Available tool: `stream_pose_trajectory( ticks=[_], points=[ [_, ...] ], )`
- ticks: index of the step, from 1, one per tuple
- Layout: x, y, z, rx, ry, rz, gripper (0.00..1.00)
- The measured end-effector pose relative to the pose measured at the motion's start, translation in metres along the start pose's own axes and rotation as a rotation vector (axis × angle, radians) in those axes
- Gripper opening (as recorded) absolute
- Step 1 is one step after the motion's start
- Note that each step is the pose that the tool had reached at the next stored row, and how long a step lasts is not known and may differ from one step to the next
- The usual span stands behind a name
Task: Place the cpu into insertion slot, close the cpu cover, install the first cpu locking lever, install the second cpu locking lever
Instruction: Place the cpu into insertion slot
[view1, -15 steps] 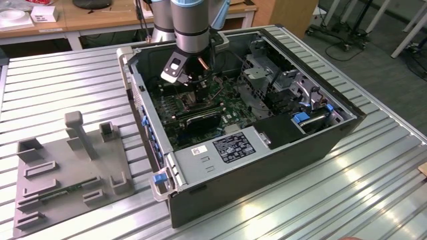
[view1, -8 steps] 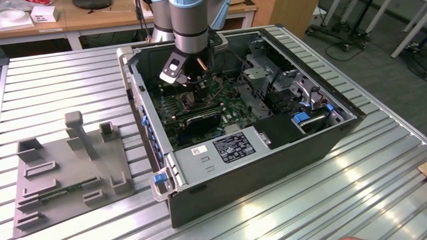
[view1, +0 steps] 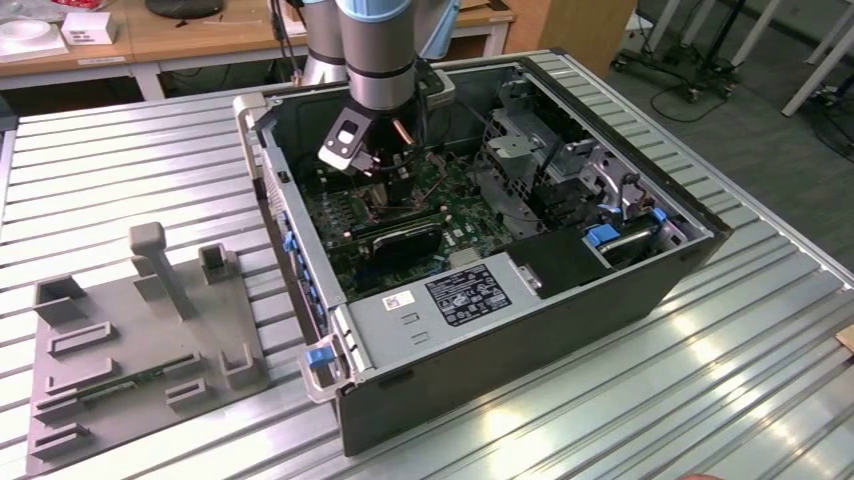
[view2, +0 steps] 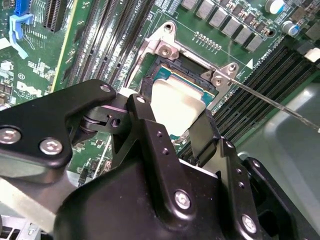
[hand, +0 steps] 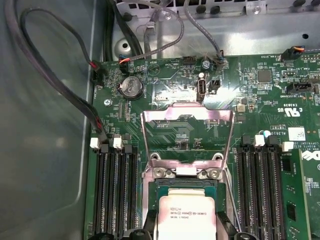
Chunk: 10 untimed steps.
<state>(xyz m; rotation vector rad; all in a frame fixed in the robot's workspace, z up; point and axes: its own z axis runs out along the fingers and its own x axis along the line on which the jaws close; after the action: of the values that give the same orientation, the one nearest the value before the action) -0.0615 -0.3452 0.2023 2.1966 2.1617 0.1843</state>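
Note:
My gripper (view1: 379, 172) reaches down into the open computer case, over the green motherboard (view1: 461, 205). In both wrist views the cpu (view2: 172, 102) (hand: 187, 212), a bright, pale pinkish square chip, lies at the insertion slot (view2: 167, 67) (hand: 155, 186). My black fingers (view2: 145, 120) stand on two opposite sides of it, and the gripper (view2: 175, 125) (hand: 187, 231) looks shut on its edges. The cpu cover (hand: 186, 110), a silvery frame with a square window, lies swung back and open beyond the slot. A thin metal locking lever (view2: 270, 100) sticks out beside the socket.
Long black memory slots (hand: 116, 190) (hand: 260, 185) flank the socket on both sides. Cables (hand: 60, 75) loop along the case wall. A drive cage and blue clips (view1: 601, 235) fill the case on the exterior view's right. A grey fixture plate (view1: 134, 340) lies on the slatted table.

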Motion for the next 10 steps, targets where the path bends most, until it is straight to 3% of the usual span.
stream_pose_trajectory(
  ticks=[10],
  points=[
    [-0.0002, -0.0004, 0.0034, -0.0011, 0.0, 0.0, 0.54]
  ],
)
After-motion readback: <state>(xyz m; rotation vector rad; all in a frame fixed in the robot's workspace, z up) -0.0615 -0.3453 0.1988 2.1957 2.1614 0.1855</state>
